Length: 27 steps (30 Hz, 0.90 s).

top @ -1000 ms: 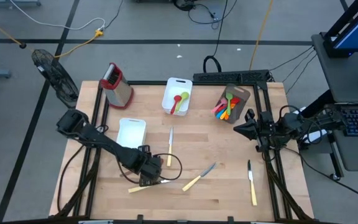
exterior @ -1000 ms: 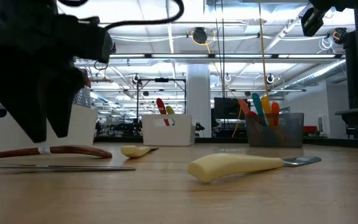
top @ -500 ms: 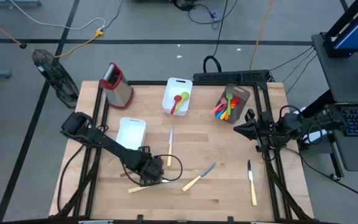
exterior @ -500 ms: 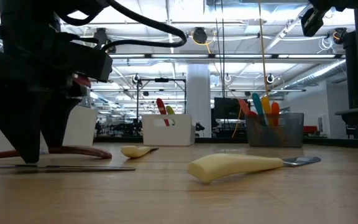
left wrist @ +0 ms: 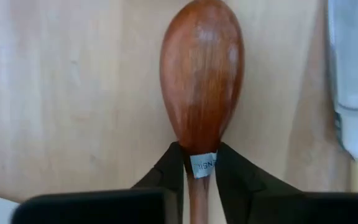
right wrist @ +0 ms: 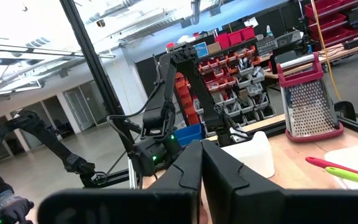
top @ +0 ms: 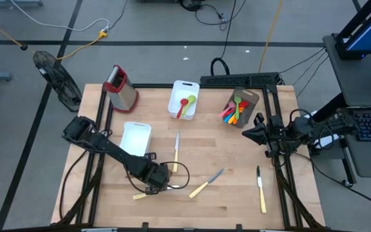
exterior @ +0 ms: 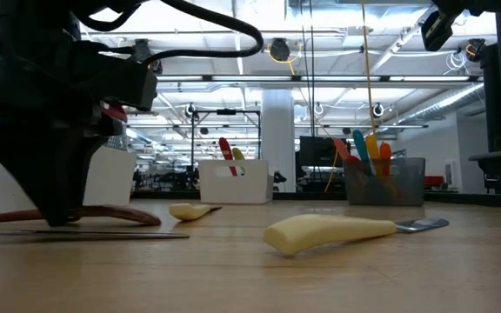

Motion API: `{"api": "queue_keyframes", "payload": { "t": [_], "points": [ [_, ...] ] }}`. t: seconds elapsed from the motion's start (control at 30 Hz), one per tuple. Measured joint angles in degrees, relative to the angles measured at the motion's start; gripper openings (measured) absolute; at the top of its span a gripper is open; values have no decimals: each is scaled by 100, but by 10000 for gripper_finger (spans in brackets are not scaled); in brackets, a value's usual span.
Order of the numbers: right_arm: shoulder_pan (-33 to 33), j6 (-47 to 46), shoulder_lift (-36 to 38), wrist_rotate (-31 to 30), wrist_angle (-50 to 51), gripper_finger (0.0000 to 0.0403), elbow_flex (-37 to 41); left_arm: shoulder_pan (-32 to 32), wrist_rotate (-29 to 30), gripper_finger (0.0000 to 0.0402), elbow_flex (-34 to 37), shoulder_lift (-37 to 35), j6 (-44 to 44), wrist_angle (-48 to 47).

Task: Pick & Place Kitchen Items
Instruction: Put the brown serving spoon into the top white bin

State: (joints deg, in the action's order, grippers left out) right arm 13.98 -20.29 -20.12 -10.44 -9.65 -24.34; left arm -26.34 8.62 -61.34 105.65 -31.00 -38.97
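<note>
A wooden spoon [left wrist: 202, 68] lies flat on the table, and in the low view [exterior: 111, 211] it shows as a brown strip. My left gripper [top: 152, 182] stands down on the table over it, near the front left, shut on it. My right gripper [top: 261, 134] hangs shut and empty at the table's right edge, as the right wrist view [right wrist: 201, 180] shows. Cream-handled knives lie loose: one by my left gripper [top: 143, 194], one at mid table [top: 176, 151], one near the middle front [top: 205, 183] and one at the right front [top: 261, 190]. My left gripper pinches the wooden spoon's neck [left wrist: 202, 167] between its two fingers [left wrist: 169, 171], just behind the bowl, where a small white label sits. The fingers come from above, pointing down, and lie across the handle. The spoon lies flat on the table.
A white tub [top: 136, 137] stands just behind my left arm. A second white tub [top: 183, 100] holds a red and a green spoon. A brown holder [top: 238, 108] with coloured utensils stands at the back right, a red-topped grater [top: 121, 88] at the back left.
My left gripper has gone down from a little above the table until its fingertips stand on the table at the wooden spoon. The spoon has stayed where it lay.
</note>
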Motion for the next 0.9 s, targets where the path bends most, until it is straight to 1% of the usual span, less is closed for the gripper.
{"api": "queue_keyframes", "payload": {
  "t": [0.07, 0.27, 0.5, 0.77, 0.9],
  "points": [
    [0, 0, 0, 0, 0, 4, 0, 8, 80, 46, 0, 0, -71, 16],
    [0, 0, 0, 0, 0, 4, 0, 12, 93, 46, -33, 2, -299, -4],
    [0, 0, 0, 0, -2, 4, 0, 26, 102, 46, -289, 44, -614, -301],
    [0, 0, 0, 0, 0, 4, 0, 24, -124, 39, -394, 35, -900, -465],
    [0, 0, 0, 0, 0, 4, 0, 23, -183, 26, -426, -6, -1009, -582]
  ]
}}
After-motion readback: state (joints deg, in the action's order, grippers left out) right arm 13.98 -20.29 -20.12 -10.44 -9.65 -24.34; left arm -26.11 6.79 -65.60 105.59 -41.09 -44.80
